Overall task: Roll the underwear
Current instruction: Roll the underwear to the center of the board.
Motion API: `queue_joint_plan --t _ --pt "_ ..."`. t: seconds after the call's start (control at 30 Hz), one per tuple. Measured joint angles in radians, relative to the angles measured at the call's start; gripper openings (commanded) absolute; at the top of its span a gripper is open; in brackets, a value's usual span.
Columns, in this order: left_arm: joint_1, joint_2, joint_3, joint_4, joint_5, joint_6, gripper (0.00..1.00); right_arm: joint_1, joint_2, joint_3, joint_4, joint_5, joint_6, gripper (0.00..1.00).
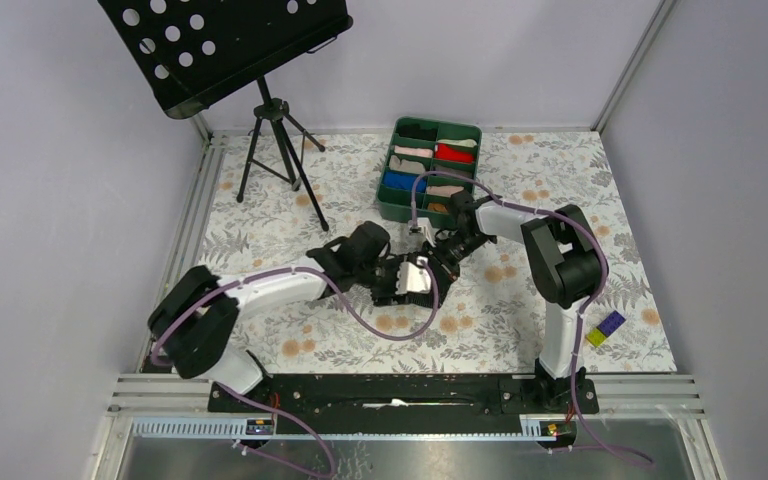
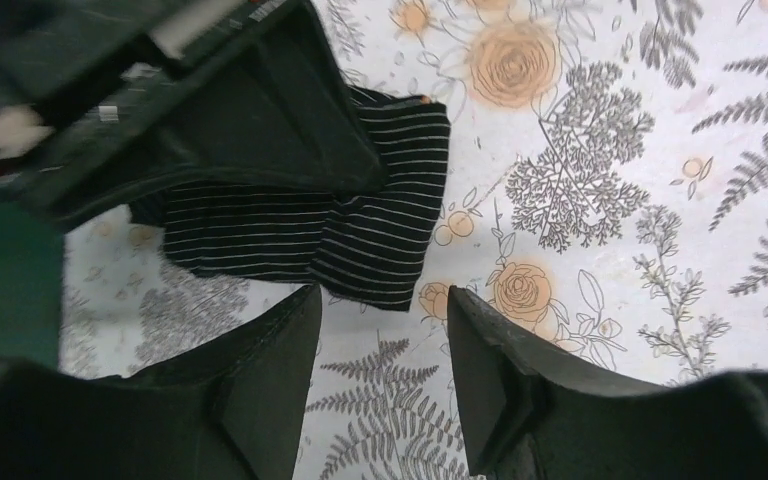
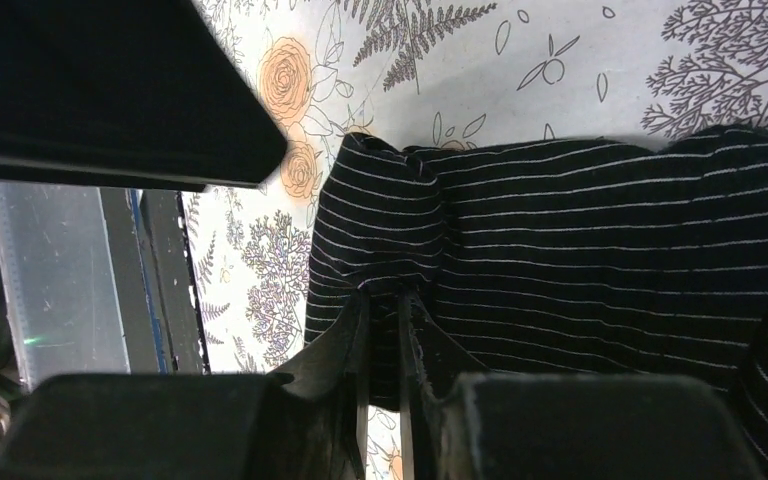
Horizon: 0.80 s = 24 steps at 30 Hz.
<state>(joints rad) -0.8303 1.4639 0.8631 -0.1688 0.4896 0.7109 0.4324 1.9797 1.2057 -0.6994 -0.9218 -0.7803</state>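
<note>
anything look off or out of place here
The underwear lies bunched and folded unevenly on the table, not a tidy roll, with the right gripper pinching a fold of it. A purple block and a yellow block sit stray beside the right arm. Nothing looks spilled or damaged.

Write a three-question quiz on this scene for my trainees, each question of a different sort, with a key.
1. True or false: the left pincer is closed on the underwear.
2. Which pattern does the underwear show? A) plain red B) black with thin pale stripes C) polka dots
3. Fill in: the small cloth rolls lie in a ___ tray with compartments.
Key: 1 false: it stands open, with the underwear lying beyond it; the right pincer appears to pinch the fabric. 2 B. 3 green.
</note>
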Motion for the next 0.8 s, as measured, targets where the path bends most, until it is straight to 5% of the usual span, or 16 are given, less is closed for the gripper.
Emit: queue_joint_plan --t 0.53,0.7,0.8 --pt "-0.056 0.201 -0.005 0.179 -0.019 0.157 0.54 -0.008 0.023 0.018 -0.025 -0.012 0.031 0.14" --pt "-0.058 0.243 -0.005 0.186 -0.015 0.197 0.35 -0.009 0.036 0.03 -0.035 -0.013 0.05 0.16" --pt "-0.058 0.261 0.008 0.17 -0.011 0.225 0.19 -0.01 0.037 0.032 -0.036 -0.012 0.057 0.32"
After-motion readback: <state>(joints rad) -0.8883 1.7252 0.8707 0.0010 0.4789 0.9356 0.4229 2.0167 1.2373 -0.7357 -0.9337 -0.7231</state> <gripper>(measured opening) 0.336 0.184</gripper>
